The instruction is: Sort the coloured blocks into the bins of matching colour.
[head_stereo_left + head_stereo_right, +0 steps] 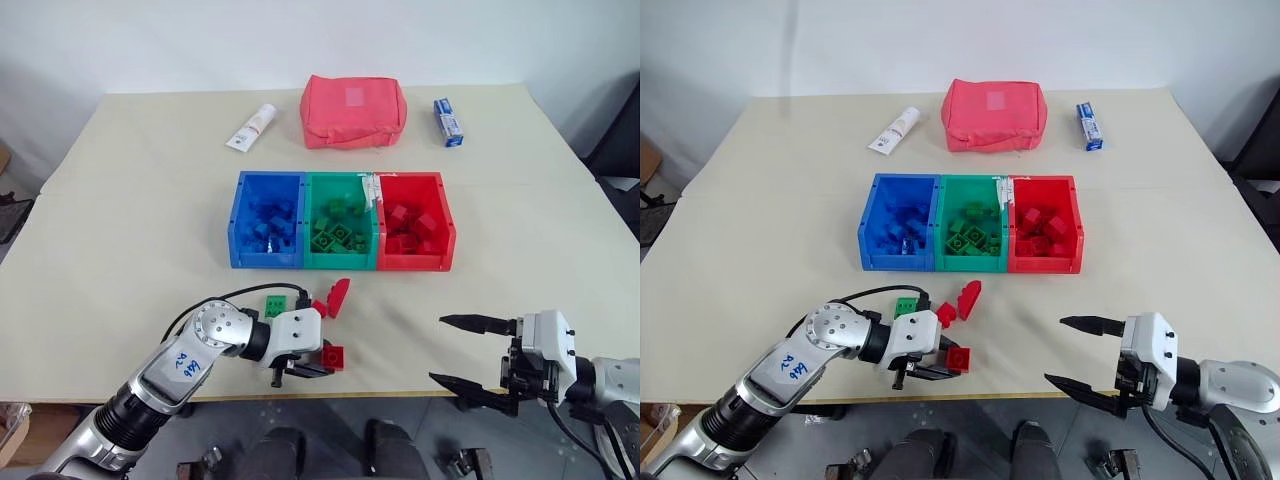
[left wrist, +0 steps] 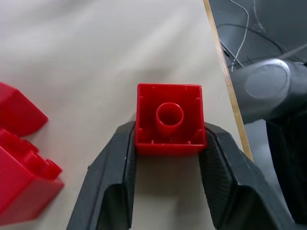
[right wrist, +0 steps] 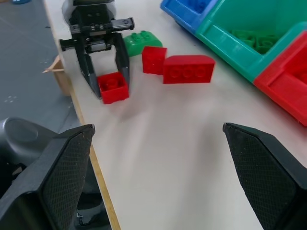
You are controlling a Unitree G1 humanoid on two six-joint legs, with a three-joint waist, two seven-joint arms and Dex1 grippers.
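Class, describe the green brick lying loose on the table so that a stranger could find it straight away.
Start at the three joined bins in the middle of the table and come toward the near edge, in front of the blue bin. There, beside the left hand, lies the green brick. It is the one green piece among the loose red bricks.

In the left wrist view two red blocks (image 2: 21, 158) are cut off by the picture's edge, so their full shapes cannot be told. The small red block (image 2: 170, 119) hides the tips of the left gripper (image 2: 170, 143) pressed on its two sides. In the right wrist view the blue bin (image 3: 189, 12), green bin (image 3: 249, 38) and red bin (image 3: 288, 84) all run past the edge. The print on the white tube (image 1: 252, 127) and the blue box (image 1: 448, 122) at the desk's (image 1: 120, 230) far side is too small to read.
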